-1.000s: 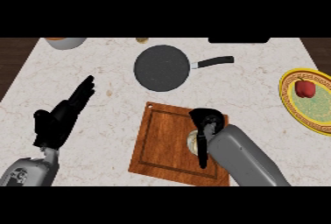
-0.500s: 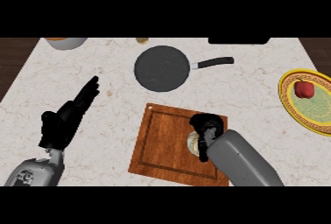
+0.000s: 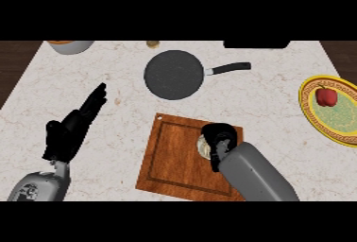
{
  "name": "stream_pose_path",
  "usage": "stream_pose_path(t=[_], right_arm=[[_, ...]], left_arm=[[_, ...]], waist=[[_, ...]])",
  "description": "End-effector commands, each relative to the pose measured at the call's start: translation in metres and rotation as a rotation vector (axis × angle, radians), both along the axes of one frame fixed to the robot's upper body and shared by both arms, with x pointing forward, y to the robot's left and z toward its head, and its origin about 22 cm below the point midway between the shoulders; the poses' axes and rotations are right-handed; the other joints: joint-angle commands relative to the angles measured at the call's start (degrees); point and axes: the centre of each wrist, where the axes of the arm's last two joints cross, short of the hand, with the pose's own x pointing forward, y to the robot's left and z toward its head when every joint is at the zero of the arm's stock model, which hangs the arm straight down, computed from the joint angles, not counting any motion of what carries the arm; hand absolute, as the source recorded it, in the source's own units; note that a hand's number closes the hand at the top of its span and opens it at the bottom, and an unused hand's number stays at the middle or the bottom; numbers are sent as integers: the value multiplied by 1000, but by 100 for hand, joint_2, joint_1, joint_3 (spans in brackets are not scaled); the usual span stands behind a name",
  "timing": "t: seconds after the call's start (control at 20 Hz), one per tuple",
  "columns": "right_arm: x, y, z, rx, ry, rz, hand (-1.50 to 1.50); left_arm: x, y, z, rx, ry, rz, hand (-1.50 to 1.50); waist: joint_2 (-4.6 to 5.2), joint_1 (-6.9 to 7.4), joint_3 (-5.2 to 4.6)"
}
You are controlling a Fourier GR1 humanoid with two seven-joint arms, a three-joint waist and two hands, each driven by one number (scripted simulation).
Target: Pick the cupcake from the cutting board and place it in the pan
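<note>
On the wooden cutting board (image 3: 171, 156) the cupcake (image 3: 204, 146) shows only as a pale sliver, mostly hidden under my right hand (image 3: 222, 136). That hand's fingers curl down round the cupcake at the board's right side. The dark round pan (image 3: 174, 74) lies farther back on the counter, its black handle pointing right. My left hand (image 3: 73, 125) rests open at the left, fingers straight and pointing up and to the right, well clear of the board.
A yellow-rimmed plate (image 3: 312, 111) with a red bell pepper sits at the right edge. A bowl (image 3: 70, 46) stands at the back left, a small brown object (image 3: 152, 44) at the back, and a black object (image 3: 257, 44) at the back right.
My right hand has drawn back toward me along the board's right side and curled closer over the cupcake. The left hand barely shifted.
</note>
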Motion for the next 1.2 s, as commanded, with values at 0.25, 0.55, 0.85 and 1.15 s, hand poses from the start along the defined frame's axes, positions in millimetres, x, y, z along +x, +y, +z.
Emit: stream_pose_path(t=[0.25, 0.55, 0.85, 1.15], right_arm=[[4, 25, 64, 61, -188, 6, 150], [-71, 89, 83, 387, -660, 220, 150], [-116, 116, 108, 533, -1043, 240, 150], [-112, 133, 99, 581, -1126, 97, 150]], left_arm=[[4, 10, 14, 5, 14, 2, 0], [4, -9, 7, -10, -5, -54, 0], [13, 1, 9, 4, 3, -26, 0], [5, -6, 2, 7, 0, -51, 0]], waist=[[60, 10, 46], [46, 384, 58], [44, 274, 43], [76, 259, 40]])
